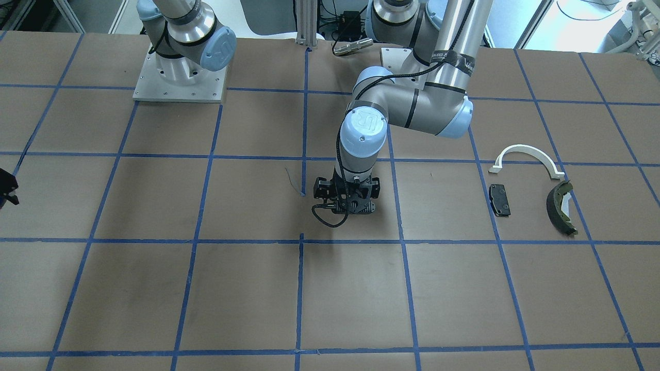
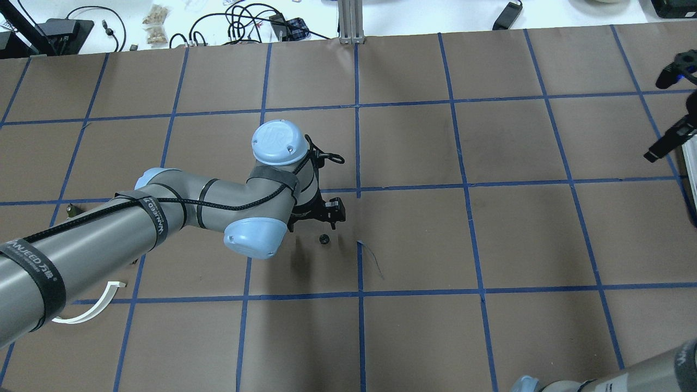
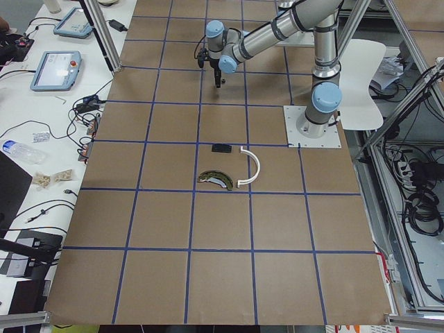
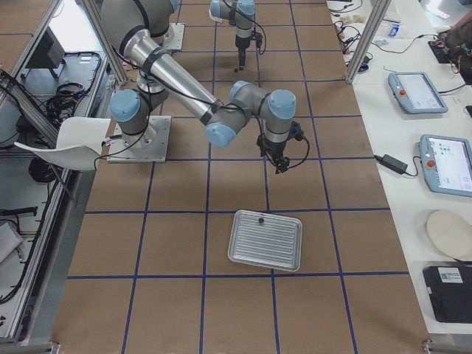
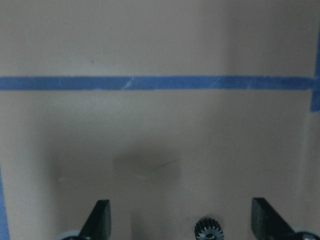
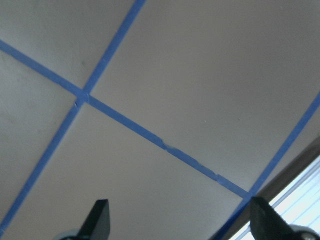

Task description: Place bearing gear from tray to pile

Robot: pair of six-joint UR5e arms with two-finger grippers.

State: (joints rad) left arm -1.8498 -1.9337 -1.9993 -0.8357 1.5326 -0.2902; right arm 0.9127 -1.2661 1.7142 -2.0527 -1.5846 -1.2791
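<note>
Brown tabletop [image 1: 154, 288] gridded with blue tape [image 1: 301, 288]. The ribbed metal tray [image 4: 265, 241] lies near the right tool [image 6: 180, 220], whose fingers stand wide and empty. The pile [image 1: 499, 200] lies well apart from the left tool [image 5: 180, 220], likewise wide, with the bearing gear [image 5: 207, 230] resting on the tabletop between its fingers.

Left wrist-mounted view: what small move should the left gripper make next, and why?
Probably lower and close on the small black toothed gear: it lies loose between the fingers of the open left gripper, far from the thin white arc where it belongs.
</note>
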